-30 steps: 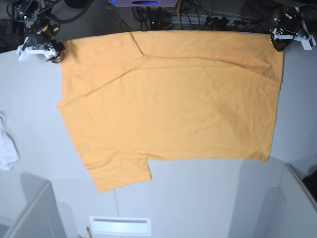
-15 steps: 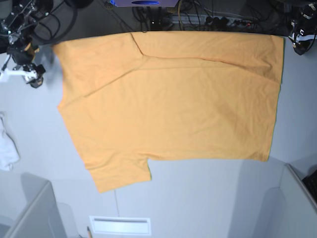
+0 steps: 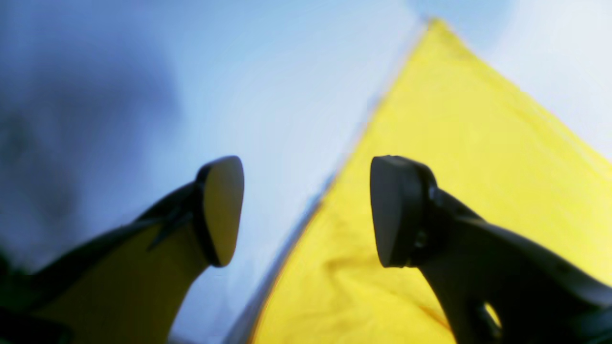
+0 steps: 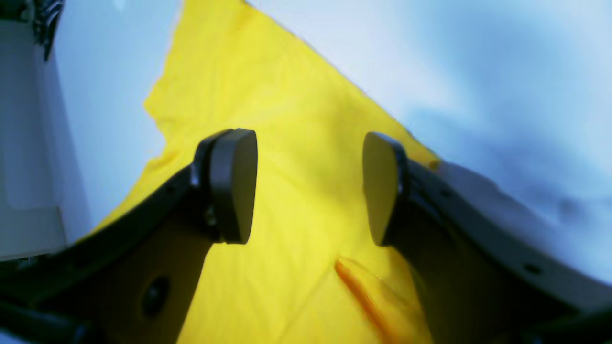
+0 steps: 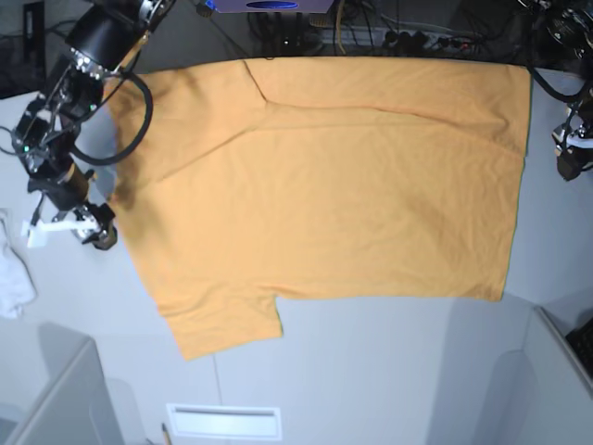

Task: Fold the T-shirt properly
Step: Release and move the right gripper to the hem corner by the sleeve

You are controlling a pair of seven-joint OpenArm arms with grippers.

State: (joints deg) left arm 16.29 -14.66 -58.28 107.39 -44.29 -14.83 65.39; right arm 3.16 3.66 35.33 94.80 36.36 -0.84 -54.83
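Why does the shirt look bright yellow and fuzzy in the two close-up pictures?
Both wrist views are blurred and tint the large light-orange cotton T-shirt bright yellow; in the left wrist view only the black gripper fingers look fairly sharp. The base view is sharp, with truer orange.

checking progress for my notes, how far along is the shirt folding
Done: the T-shirt lies flat on the table, with one side and its sleeve folded in. In hand: nothing; the left pincer and right pincer are both open and empty beside the shirt's edges. Left: folding in the other side with its sleeve, and the folds after that.
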